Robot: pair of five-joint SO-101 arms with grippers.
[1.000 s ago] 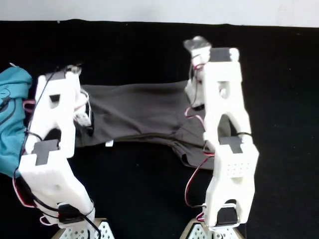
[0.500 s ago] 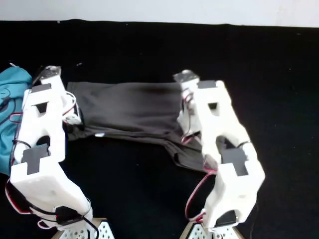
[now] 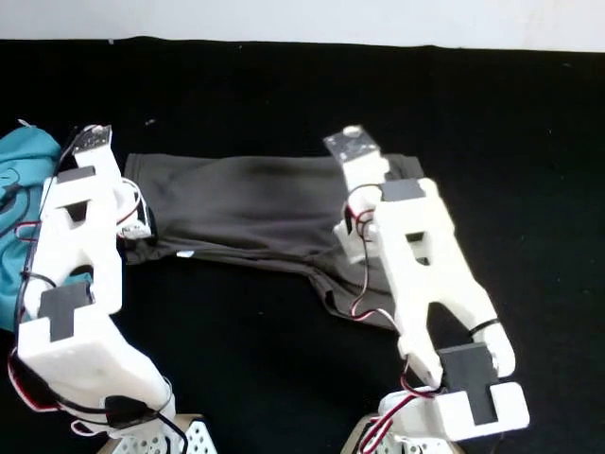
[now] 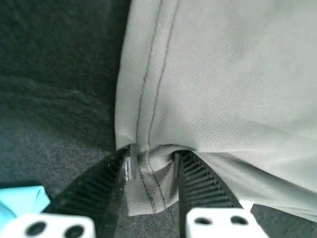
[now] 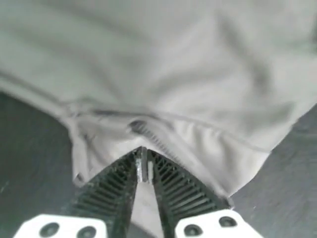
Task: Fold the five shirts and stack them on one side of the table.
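High view: the grey shirt [image 3: 246, 203] lies on the table [image 3: 529, 142] beside the teal shirt [image 3: 17, 180]; uneven pulls could skew its fold.

Left wrist view: the left gripper [image 4: 152, 166] has its fingers clamped on the grey shirt's stitched hem, a shallow bite that may slip.

Right wrist view: the right gripper [image 5: 143, 166] has its fingers pinched together, empty, above the grey shirt.

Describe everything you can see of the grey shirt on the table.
The grey shirt is of dark grey, fine-knit fabric with double-stitched hems. It lies spread across the black table, seemingly folded lengthwise and wrinkled along its near edge. The left gripper pinches a hem at one end; the right gripper hovers shut and empty over the other.
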